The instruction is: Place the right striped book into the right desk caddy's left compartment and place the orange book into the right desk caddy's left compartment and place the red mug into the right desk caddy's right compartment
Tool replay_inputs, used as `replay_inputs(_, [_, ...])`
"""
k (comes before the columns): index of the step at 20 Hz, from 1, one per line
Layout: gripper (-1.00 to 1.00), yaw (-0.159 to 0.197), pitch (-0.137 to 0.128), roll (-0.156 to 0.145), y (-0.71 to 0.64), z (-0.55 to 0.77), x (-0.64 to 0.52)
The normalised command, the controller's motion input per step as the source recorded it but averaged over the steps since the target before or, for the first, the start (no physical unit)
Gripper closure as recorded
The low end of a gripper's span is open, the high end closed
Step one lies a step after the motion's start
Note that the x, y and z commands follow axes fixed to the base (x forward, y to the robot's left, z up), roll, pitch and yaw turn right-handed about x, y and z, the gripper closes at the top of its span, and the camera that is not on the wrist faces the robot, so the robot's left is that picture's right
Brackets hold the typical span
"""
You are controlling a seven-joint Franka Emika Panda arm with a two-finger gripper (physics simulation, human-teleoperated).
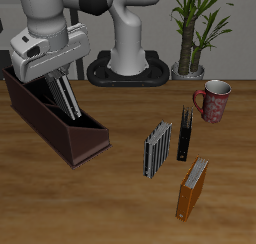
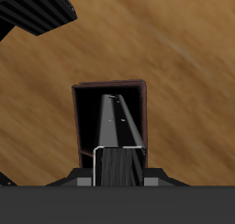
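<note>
While pinched between the fingers (image 1: 70,110), right striped book (image 1: 66,96) tilted, long axis off vertical, inside right desk caddy (image 1: 50,123).

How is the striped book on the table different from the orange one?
The striped book has fine black-and-white stripes on its cover; the orange book is plain orange-brown. The orange book stands nearer the table's front edge, the striped one farther back, beside a slim black book. Both stand upright on the table, are about the same size, and neither is in the hand.
</note>
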Motion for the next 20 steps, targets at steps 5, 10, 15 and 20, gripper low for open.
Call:
replay_inputs(5, [1.0,-0.009,0.04,-0.034,-0.1,-0.12,0.07])
replay_inputs(10, [1.0,-0.026,0.014,-0.029,-0.06,-0.07,0.04])
replay_inputs(15, [1.0,-0.028,0.036,-0.02,0.03,-0.1,0.11])
replay_inputs(20, [1.0,-0.025,0.036,-0.024,-0.01,-0.17,0.1])
